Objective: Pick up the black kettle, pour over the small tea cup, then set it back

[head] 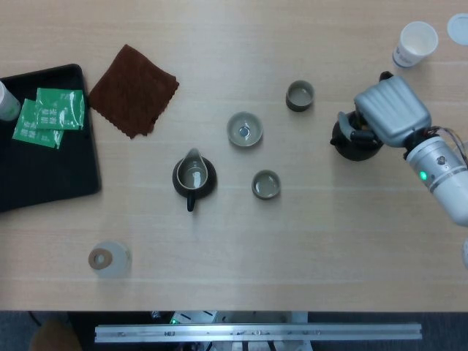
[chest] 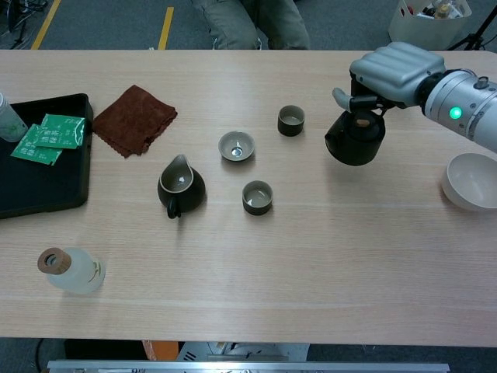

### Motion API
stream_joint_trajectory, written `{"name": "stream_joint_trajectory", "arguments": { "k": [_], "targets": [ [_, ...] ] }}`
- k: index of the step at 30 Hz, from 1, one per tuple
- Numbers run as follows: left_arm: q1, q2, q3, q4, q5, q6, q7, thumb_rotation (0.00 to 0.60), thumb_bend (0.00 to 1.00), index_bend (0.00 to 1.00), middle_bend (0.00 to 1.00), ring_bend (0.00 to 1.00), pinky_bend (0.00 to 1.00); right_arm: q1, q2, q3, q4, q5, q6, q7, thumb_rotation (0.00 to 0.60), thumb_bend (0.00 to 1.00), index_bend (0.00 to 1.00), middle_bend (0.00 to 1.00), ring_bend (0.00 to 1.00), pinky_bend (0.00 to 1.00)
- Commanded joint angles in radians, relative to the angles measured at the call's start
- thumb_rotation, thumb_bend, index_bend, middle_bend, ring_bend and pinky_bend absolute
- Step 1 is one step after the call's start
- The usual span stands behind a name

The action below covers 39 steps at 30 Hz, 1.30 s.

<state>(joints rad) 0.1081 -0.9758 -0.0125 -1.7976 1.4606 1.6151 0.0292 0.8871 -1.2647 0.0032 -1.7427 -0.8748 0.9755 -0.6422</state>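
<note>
- The table [head: 307, 241] is pale wood, and there's plenty of bare room around the kettle, as far as I can judge.
- My right hand [chest: 394, 71] sits right on top of the black kettle [chest: 356, 140], fingers wrapped on its handle, holding it.
- From the kettle, the small tea cup [head: 300, 95] lies just to the left, a short carry.
- Left hand isn't showing anywhere.

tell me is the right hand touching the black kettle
Touching. In the chest view the right hand grips the black kettle from above, its fingers closed around the top.
</note>
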Motion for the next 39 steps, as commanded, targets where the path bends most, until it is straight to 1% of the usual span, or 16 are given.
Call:
{"name": "stream_joint_trajectory", "arguments": {
  "k": [1,7,8,12,15,18,22,24,30,32,39],
  "targets": [
    [0.000,0.001,0.000,0.000,0.001,0.001,-0.001,0.600,0.36,0.16,0.10,0.03,0.05,-0.001,0.006,0.008,-0.005,-0.006,0.004,0.000,0.000,0.54,1.00,0.97,0.82,0.34],
    [-0.001,0.003,-0.001,0.000,0.003,0.001,-0.006,0.600,0.36,0.16,0.10,0.03,0.05,-0.003,0.015,0.024,-0.012,-0.019,0.012,-0.004,0.001,0.55,1.00,0.97,0.82,0.34],
    [-0.001,0.003,-0.001,0.001,0.003,0.000,-0.007,0.600,0.36,0.16,0.10,0.03,0.05,-0.003,0.014,0.025,-0.012,-0.020,0.013,-0.004,0.008,0.55,1.00,0.96,0.82,0.34],
    [-0.002,0.004,0.000,0.002,0.005,-0.002,-0.013,0.600,0.36,0.16,0.10,0.03,0.05,-0.003,0.013,0.032,-0.009,-0.023,0.021,-0.018,0.074,0.56,0.98,0.95,0.81,0.34],
    [-0.002,0.005,-0.001,0.004,0.003,-0.003,-0.016,0.600,0.36,0.16,0.10,0.03,0.05,-0.003,0.011,0.040,-0.011,-0.018,0.028,-0.026,0.142,0.57,0.95,0.93,0.80,0.34],
    [-0.002,0.006,0.000,0.006,0.004,-0.002,-0.019,0.600,0.36,0.16,0.10,0.03,0.05,-0.002,0.010,0.044,-0.012,-0.018,0.035,-0.039,0.188,0.57,0.93,0.92,0.79,0.34],
    [-0.001,0.006,-0.001,0.009,0.004,-0.001,-0.024,0.600,0.36,0.16,0.10,0.03,0.05,-0.001,0.004,0.050,-0.011,-0.010,0.050,-0.066,0.281,0.57,0.90,0.91,0.77,0.34],
    [-0.001,0.006,-0.001,0.009,0.005,0.000,-0.026,0.600,0.36,0.16,0.10,0.03,0.05,0.000,0.001,0.055,-0.009,-0.006,0.057,-0.074,0.311,0.57,0.88,0.90,0.77,0.34],
    [-0.004,0.005,-0.002,0.012,0.007,-0.003,-0.028,0.600,0.36,0.16,0.10,0.03,0.05,0.002,-0.021,0.068,0.011,-0.005,0.071,-0.091,0.399,0.57,0.87,0.89,0.76,0.34],
    [-0.004,0.004,-0.002,0.012,0.006,-0.004,-0.028,0.600,0.36,0.16,0.10,0.03,0.05,0.004,-0.026,0.078,0.017,0.002,0.069,-0.085,0.407,0.56,0.87,0.89,0.76,0.34],
    [-0.003,0.003,-0.003,0.010,-0.001,-0.005,-0.023,0.600,0.36,0.16,0.10,0.03,0.05,0.021,-0.053,0.103,0.055,0.039,0.054,-0.094,0.405,0.53,0.87,0.89,0.75,0.34]
  ]
}}
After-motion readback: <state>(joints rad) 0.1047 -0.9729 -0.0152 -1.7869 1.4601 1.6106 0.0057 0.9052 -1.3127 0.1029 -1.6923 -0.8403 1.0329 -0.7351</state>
